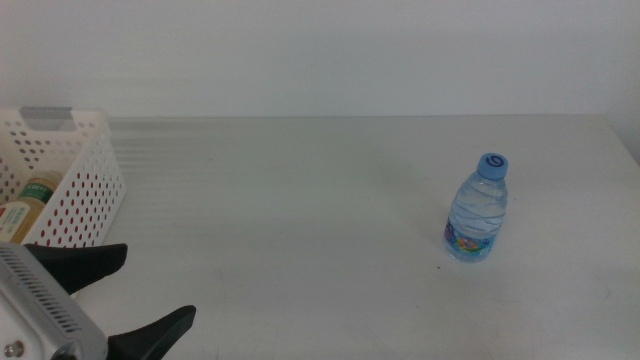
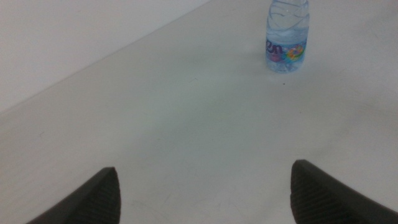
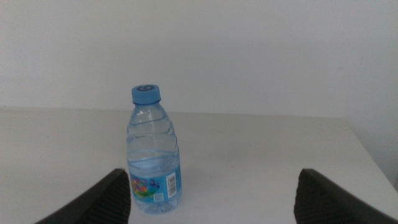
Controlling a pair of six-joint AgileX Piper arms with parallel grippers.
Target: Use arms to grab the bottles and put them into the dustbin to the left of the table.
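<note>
- The small clear plastic water bottle with the pale blue cap (image 1: 478,210) stands upright on the right half of the wide matte white tabletop (image 1: 300,200), well apart from everything else, so I read it as the one item left to collect.
- The white perforated plastic basket (image 1: 85,190) sits at the table's left edge; inside it I can make out a bottle with a yellowish label (image 1: 28,200) lying down, which suggests part of the job is done. Any other contents are hidden from me.
- My left gripper (image 1: 110,295), black prongs on a grey ribbed body, hangs high near the basket with its jaws spread wide and nothing between them; its wrist camera looks across bare table toward the distant bottle.
- My right gripper (image 3: 211,199) is out of the middle view, but its wrist camera shows the jaws parted and level with the bottle, which stands ahead of them, nearer one jaw. I judge that arm better placed for the grab.
</note>
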